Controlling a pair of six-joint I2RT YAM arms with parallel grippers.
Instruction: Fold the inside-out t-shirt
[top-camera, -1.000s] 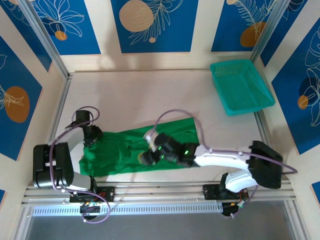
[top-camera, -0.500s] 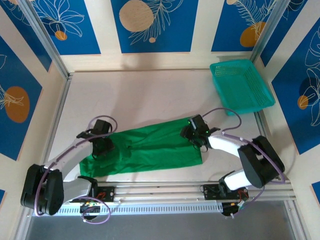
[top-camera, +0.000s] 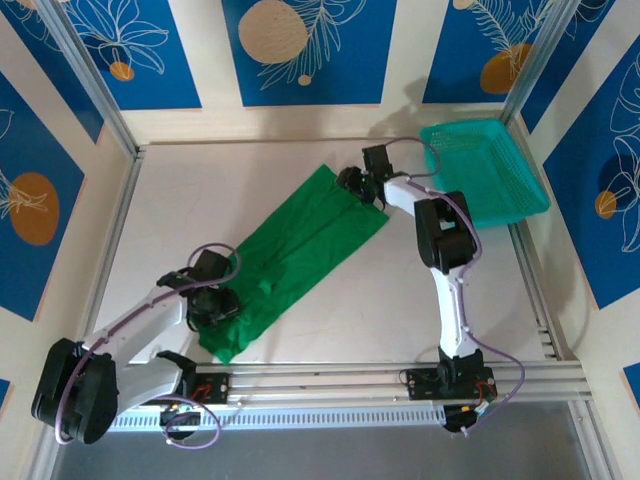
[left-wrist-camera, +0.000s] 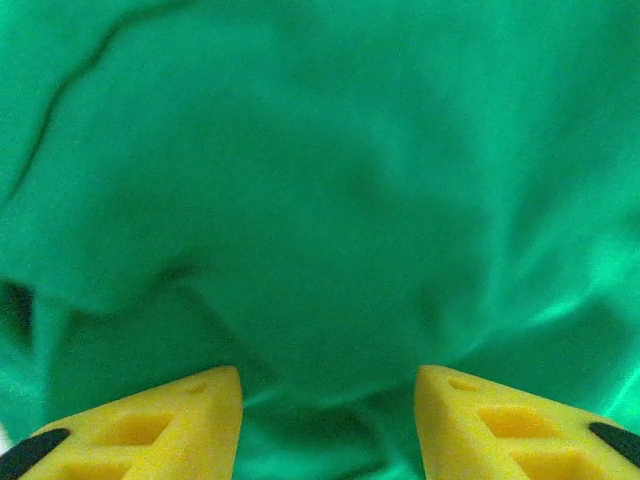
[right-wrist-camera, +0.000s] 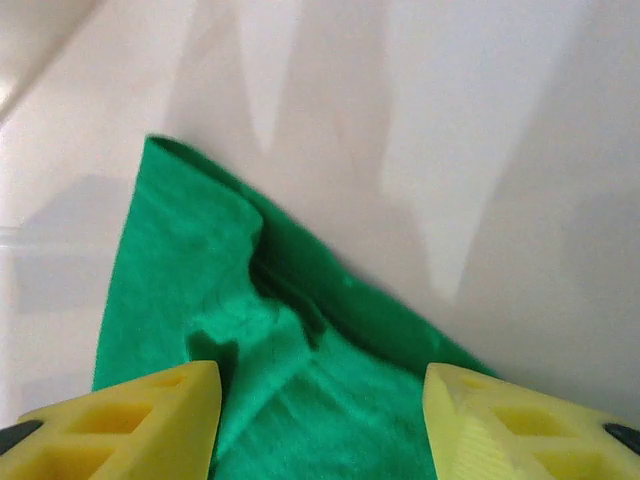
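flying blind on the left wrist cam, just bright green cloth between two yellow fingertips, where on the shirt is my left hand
observer: left hand is over the near left end of the bright green cloth t-shirt.
operator: and the other one
observer: right hand is at the shirt's far end, fingers apart above the cloth.
operator: how does it lie
observer: diagonally, near left to far right, short of the teal plastic mesh basket.
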